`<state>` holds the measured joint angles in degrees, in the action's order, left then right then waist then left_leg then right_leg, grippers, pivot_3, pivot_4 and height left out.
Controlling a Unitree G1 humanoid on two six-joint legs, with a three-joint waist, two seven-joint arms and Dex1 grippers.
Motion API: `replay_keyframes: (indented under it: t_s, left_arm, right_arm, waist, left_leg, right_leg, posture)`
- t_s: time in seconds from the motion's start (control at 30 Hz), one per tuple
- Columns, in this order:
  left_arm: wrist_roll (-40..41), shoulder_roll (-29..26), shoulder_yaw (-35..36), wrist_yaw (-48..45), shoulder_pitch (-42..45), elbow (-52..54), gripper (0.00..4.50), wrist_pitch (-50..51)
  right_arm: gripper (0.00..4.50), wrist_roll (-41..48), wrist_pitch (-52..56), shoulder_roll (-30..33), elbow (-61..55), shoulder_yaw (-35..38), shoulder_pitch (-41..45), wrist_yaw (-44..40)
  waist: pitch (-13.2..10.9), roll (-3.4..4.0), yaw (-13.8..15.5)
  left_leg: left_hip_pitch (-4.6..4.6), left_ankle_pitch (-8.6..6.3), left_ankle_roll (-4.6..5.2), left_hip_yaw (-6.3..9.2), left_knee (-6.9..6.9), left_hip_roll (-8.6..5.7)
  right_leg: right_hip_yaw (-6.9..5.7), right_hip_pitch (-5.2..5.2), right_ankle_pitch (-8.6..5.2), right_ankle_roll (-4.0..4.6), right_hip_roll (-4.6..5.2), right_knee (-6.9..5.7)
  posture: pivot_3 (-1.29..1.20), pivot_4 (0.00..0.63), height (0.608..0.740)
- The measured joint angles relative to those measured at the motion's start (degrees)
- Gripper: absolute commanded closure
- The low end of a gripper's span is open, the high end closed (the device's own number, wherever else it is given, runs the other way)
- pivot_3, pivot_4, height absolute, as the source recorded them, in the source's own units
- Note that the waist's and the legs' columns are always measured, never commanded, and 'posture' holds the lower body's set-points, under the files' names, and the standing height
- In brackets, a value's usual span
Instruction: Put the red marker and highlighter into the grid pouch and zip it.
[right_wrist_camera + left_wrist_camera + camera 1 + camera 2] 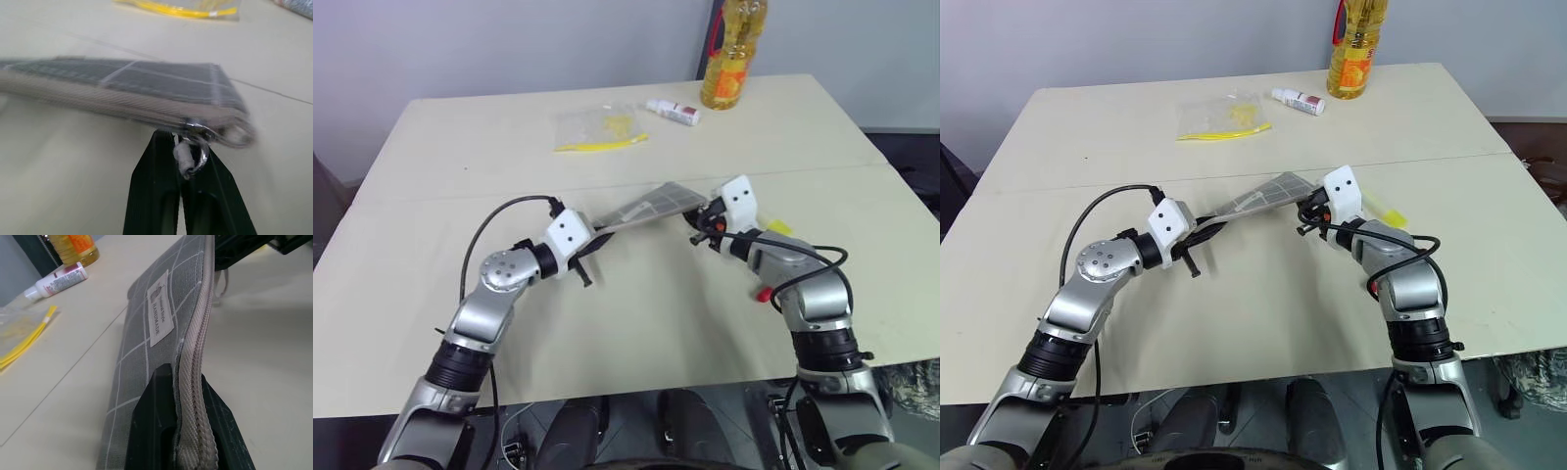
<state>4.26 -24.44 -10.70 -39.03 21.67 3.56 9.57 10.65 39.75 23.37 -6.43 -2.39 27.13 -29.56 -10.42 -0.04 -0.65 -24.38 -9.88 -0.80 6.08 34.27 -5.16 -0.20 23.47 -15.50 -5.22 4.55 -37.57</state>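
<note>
Left wrist view gives you the one readable word: the small white label [160,308] on the grid pouch [146,347] says "HANDMADE" in capitals, under a small emblem too fine to read. Your left gripper [188,431] is clamped on the zipper edge at one end of that pouch, its black fingers [151,431] pressed to either side of the tape. The pouch spans the gap between your hands, lifted off the table [636,323], with your right gripper [182,171] pinched narrow at the zipper pull [191,155] on the far end. Its contents cannot be seen. Behind it lie a clear plastic bag [597,127] with a yellow strip, a small white tube [674,112] with an unreadable red label, and a bottle of yellow oil [729,54]. The highlighter [1383,210] lies on the table just beside your right wrist.
</note>
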Motion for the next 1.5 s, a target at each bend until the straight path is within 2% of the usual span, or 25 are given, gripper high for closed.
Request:
replay_keyframes:
  t_s: [0.23,0.43,0.8,0.93,1.1,1.13,1.27,1.5]
  left_arm:
    - [-4.5,4.5,-4.7,2.7,0.6,1.2,4.50,2.9]
    - [-6.3,7.9,-7.5,3.6,1.7,1.3,4.50,5.6]
    - [-8.3,11.6,-8.7,4.9,4.6,1.1,4.50,10.1]
    - [-8.4,12.2,-8.7,5.3,4.9,0.8,4.50,10.3]
    - [-8.5,12.4,-8.4,5.3,6.1,0.8,4.50,10.3]
    - [-8.4,12.2,-8.4,5.2,6.1,0.6,4.50,10.2]
    - [-8.0,11.9,-8.1,5.4,6.1,-1.2,4.50,8.5]
    - [-8.6,12.7,-7.6,8.9,6.1,-6.8,4.50,2.7]
  right_arm:
    - [4.45,-4.6,3.4,5.0,-6.1,-11.0,0.1,-3.1]
    - [4.45,-6.1,6.9,6.8,-11.4,-17.2,1.4,-6.1]
    - [4.45,-7.5,12.9,6.5,-14.9,-20.6,4.0,-6.9]
    - [3.05,-7.3,13.2,6.7,-15.0,-19.9,4.0,-7.4]
    - [0.42,-4.1,13.4,7.5,-16.6,-16.4,2.1,-9.5]
    - [0.07,-2.9,13.4,7.8,-17.3,-14.4,1.2,-9.9]
    - [0.07,-0.3,13.6,11.2,-19.1,-4.0,-4.0,-9.4]
    - [0.07,-0.5,13.8,12.6,-16.1,14.0,-13.1,-2.8]
  waist:
    - [0.0,-0.01,0.1]
    - [0.0,-0.02,0.1]
    - [0.0,-0.04,0.1]
    - [0.0,-0.04,0.1]
    - [0.0,-0.05,0.3]
    - [0.0,-0.05,0.3]
    - [0.0,-0.06,1.0]
    - [0.0,-0.06,1.5]
  left_leg:
    - [-0.01,0.00,0.00,0.01,0.01,0.00]
    - [-0.01,0.00,0.00,0.02,0.02,0.00]
    - [-0.02,0.00,0.00,0.05,0.06,-0.01]
    - [-0.02,0.00,0.00,0.05,0.06,-0.01]
    - [-0.02,-0.01,0.00,0.06,0.07,-0.01]
    - [-0.03,-0.01,0.01,0.06,0.07,-0.02]
    - [-0.03,-0.03,0.05,0.05,0.11,-0.02]
    - [-0.03,-0.04,0.06,0.04,0.23,-0.01]
  right_leg:
    - [-0.02,-0.02,0.00,-0.01,0.00,0.02]
    - [-0.04,-0.02,-0.01,-0.01,0.00,0.02]
    - [-0.06,-0.05,-0.01,-0.02,0.00,0.04]
    - [-0.06,-0.05,-0.01,-0.02,0.00,0.04]
    - [-0.08,-0.08,-0.01,-0.03,0.00,0.08]
    - [-0.08,-0.10,0.00,-0.03,0.00,0.11]
    - [-0.08,-0.14,0.00,-0.04,0.01,0.18]
    - [-0.08,-0.21,0.00,-0.04,0.01,0.18]
  posture:
    - [0.00,0.150,0.740]
    - [0.00,0.150,0.740]
    - [0.00,0.150,0.740]
    - [0.00,0.150,0.740]
    - [0.00,0.150,0.740]
    - [0.00,0.150,0.740]
    - [0.00,0.150,0.740]
    - [0.00,0.150,0.740]
